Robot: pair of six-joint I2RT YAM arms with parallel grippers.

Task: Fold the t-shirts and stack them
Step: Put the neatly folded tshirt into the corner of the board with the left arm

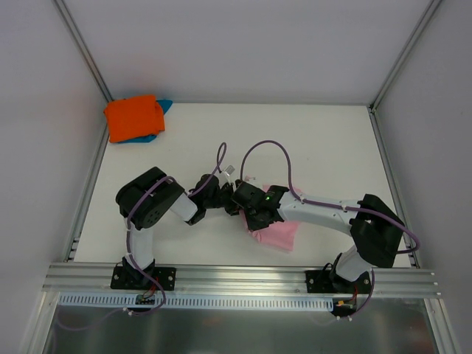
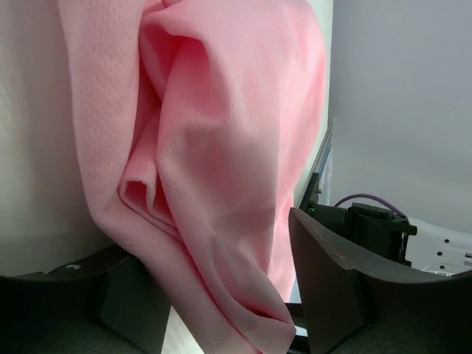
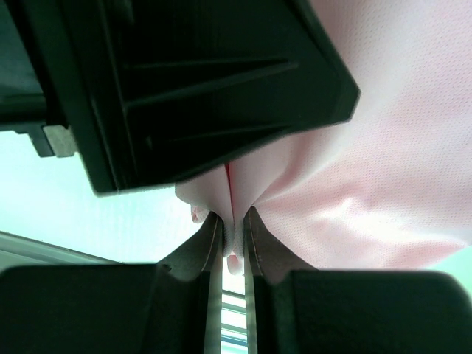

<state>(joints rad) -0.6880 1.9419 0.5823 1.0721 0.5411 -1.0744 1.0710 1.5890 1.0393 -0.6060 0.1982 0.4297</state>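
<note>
Hanging limp and light toward five o'clock on the counter (image 1: pixel 310 140), the pink t-shirt (image 1: pixel 280 234) looks soft: right gripper (image 3: pixel 234 225) pinches a fold, left gripper (image 2: pixel 221 284) gapes around loose cloth; bunched edges likely hold best.

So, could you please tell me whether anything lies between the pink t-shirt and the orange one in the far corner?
No loose thing lies on the table between the pink t-shirt and the orange t-shirt; only the left arm reaches across that line.

Folded t-shirts (image 1: pixel 133 118) far left; loose t-shirt (image 1: pixel 280 234) seemingly centre-right.
</note>
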